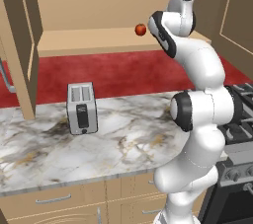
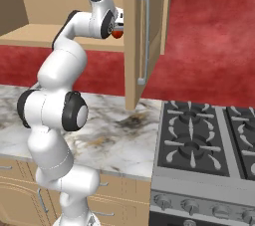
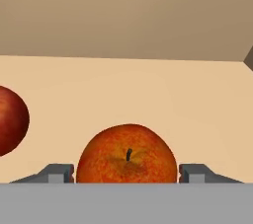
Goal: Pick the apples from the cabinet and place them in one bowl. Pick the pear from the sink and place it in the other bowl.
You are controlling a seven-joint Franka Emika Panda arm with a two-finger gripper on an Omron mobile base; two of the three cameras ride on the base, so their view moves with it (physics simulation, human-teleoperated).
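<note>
Between the fingers, set either side of its widest girth and apparently just touching, sits one red apple on the cabinet shelf. Rigid, glossy, light: grip at the equator. Second apple lies nearby.

1. In the hand view, the near apple loses its lower part behind the bottom band — you cannot tell whether the fingertips touch its sides.
2. The second apple is cut by that view's left edge.
3. In the right base view, the arm's wrist hides the top of an apple; you see just its red lower part.
4. The cabinet runs past the left base view's top edge — its upper part is lost.
</note>
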